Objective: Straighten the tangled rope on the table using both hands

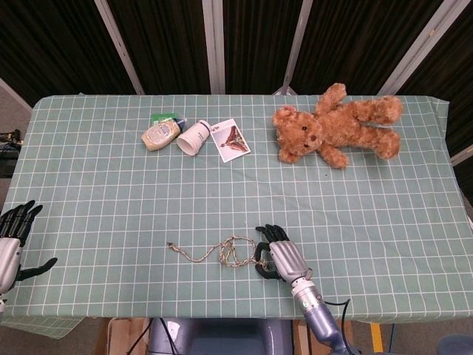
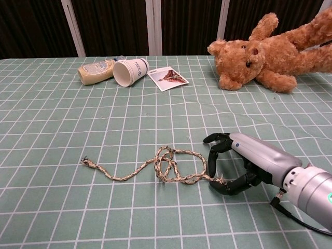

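Braided tan rope (image 2: 163, 166) is lying knotted at table's six o'clock. Right hand (image 2: 231, 163) is closing on its right end; grasp uncertain. Left hand (image 1: 13, 240) is idling, fingers spread. Straightening not begun.

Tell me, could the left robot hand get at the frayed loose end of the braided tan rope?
Probably yes: the left robot hand hovers open at the table edge, nothing between it and the braided tan rope.

Lab: black curtains (image 1: 162, 44) behind gingham table (image 1: 96, 192).
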`<act>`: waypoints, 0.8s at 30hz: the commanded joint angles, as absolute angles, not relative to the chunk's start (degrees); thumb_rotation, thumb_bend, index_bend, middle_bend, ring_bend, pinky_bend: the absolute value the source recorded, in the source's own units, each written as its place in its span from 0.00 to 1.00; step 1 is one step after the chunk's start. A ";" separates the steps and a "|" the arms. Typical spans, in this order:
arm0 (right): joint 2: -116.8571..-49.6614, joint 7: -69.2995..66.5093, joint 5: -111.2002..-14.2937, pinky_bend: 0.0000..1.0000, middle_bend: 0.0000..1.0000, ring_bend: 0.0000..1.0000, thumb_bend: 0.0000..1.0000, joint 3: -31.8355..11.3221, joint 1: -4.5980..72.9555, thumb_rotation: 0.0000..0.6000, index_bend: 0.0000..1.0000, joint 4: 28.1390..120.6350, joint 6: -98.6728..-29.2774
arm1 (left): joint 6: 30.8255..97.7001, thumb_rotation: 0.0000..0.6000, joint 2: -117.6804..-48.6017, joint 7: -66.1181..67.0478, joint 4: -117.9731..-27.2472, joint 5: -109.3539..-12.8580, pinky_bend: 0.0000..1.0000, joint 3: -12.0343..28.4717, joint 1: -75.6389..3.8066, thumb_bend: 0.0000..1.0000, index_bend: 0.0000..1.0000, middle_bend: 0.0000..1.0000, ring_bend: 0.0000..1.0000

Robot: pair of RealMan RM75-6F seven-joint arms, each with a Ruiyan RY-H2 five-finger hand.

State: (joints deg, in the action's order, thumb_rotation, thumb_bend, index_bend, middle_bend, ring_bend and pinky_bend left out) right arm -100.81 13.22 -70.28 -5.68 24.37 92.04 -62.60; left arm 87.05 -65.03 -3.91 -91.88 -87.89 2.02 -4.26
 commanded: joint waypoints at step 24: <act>-101.51 13.82 -69.62 0.00 0.16 0.00 0.36 -5.16 24.12 1.00 0.61 90.96 -63.15 | 87.14 1.00 -64.84 -3.91 -92.22 -87.77 0.00 2.06 -4.23 0.05 0.01 0.00 0.00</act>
